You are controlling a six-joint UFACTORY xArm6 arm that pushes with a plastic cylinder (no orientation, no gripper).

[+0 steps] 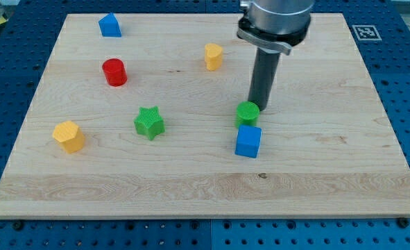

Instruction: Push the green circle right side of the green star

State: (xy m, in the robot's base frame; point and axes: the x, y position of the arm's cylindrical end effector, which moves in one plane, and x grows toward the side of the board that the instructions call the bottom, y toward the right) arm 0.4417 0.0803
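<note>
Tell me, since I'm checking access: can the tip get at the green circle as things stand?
Probably yes: my tip sits right beside the green circle, toward the view's top right, nothing between; the blue cube lies on its far side.

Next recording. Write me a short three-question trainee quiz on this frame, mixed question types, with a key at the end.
1. True or false: my tip is at the green star.
2. Which block lies just below the green circle in the view? A. red cylinder B. blue cube C. blue house-shaped block
3. Fill in: the green circle lies to the view's ____ of the green star.

Key
1. False: my tip is right beside the green circle, on its right, upper side.
2. B
3. right
</note>
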